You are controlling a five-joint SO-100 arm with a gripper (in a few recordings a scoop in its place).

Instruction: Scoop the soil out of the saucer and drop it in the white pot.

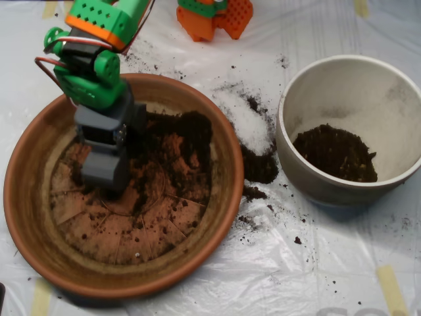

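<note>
The terracotta saucer (39, 217) fills the left half of the overhead view. Dark soil (181, 141) lies in its upper middle, thinning to a brown smear over the radial lines of the floor. My grey gripper (105, 172) hangs from the green arm and points down into the left part of the saucer, its tip on or just above the floor beside the soil. The white pot (309, 178) stands at the right, with a mound of soil (335, 153) inside at its lower left.
Spilled soil (260, 166) and a patch of white powder (248, 122) lie on the plastic sheet between saucer and pot. An orange part (214, 16) sits at the top edge. Crumbs scatter below the pot.
</note>
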